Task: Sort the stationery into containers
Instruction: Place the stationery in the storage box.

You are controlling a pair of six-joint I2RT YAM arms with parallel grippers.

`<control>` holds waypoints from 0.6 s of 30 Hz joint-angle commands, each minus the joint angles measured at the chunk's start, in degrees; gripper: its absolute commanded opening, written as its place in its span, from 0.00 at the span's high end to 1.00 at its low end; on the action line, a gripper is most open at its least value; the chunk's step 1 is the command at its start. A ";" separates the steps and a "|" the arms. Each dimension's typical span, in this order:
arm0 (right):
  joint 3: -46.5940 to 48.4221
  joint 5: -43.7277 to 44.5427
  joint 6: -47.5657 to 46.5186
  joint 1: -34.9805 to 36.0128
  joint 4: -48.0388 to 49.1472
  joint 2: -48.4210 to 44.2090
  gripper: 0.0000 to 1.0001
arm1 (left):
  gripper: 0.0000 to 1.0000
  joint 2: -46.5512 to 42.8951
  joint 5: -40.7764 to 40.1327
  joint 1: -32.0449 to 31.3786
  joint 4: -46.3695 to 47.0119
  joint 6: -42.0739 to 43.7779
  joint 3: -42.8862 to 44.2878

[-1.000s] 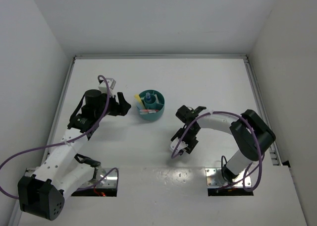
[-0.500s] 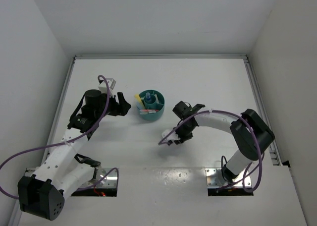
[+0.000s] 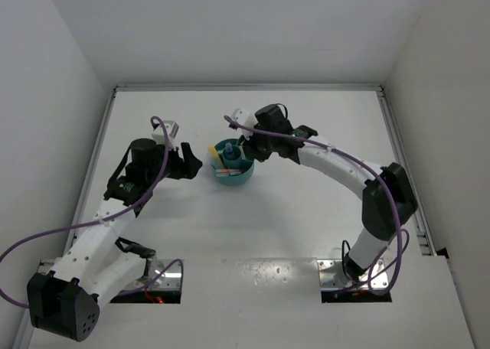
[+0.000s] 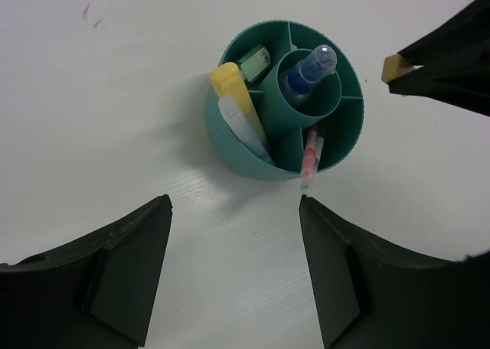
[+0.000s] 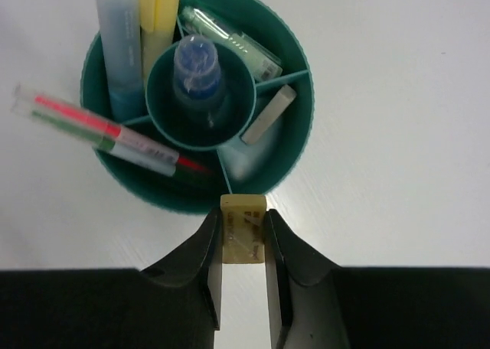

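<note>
Plenty of bare white table (image 3: 306, 226) on the near side by the bases, with walls boxing it in left, right and at the back. Left gripper (image 4: 233, 249) hangs spread wide with nothing in it, pointed at the teal organiser (image 3: 233, 181) from beside it. Right gripper (image 5: 243, 219) is pinched tight on the tiny tan block (image 5: 243, 238), whose tip is right at the organiser's rim. Top view hides that block; left wrist cam catches its tan end. Right wrist cam shows the contents: blue-capped tube (image 5: 197, 66) in the central well, and in the outer compartments a beige stick (image 5: 269, 114), mint-green item (image 5: 230, 35), yellow stick (image 5: 157, 4), pale blue stick (image 5: 119, 50), and a pink pen (image 5: 99, 127) poking over the edge
</note>
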 commanded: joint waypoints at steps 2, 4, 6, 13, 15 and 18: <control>7.47 -1.25 8.37 -0.97 -2.54 5.72 1.00 | 0.27 -1.17 0.23 0.03 1.06 0.15 2.20; 9.31 -1.86 9.78 -0.97 -2.54 7.65 1.00 | 0.27 -1.17 0.23 0.03 1.06 0.15 2.20; 10.28 0.41 12.24 -1.50 -0.70 8.80 1.00 | 0.27 -1.17 0.23 0.03 1.06 0.15 2.20; 15.65 5.43 14.45 -2.03 -2.01 13.64 1.00 | 0.27 -1.17 0.23 0.03 1.06 0.15 2.20; 16.18 4.91 14.45 -2.03 -2.71 14.34 0.91 | 0.27 -1.17 0.23 0.03 1.06 0.15 2.20; 16.88 4.20 14.45 -2.03 -4.03 16.27 0.66 | 0.27 -1.17 0.23 0.03 1.06 0.15 2.20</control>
